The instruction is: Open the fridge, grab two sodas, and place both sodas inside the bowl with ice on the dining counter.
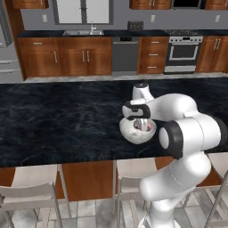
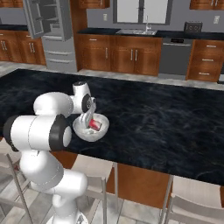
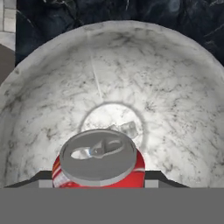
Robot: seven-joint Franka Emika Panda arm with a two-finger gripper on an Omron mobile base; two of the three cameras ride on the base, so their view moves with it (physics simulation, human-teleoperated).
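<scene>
No soda down yet by the look of it: the fridge (image 2: 50, 26) at roughly 11 o'clock across the room stands open, and on the counter (image 2: 166, 122) the white bowl (image 2: 101, 130) holds only a bit of ice (image 3: 127, 129), with the red soda being lowered into it. The hand (image 2: 89, 114) hangs right over that can, still gripping it. No purple can in the bowl, so I'd say more than half is left.
</scene>
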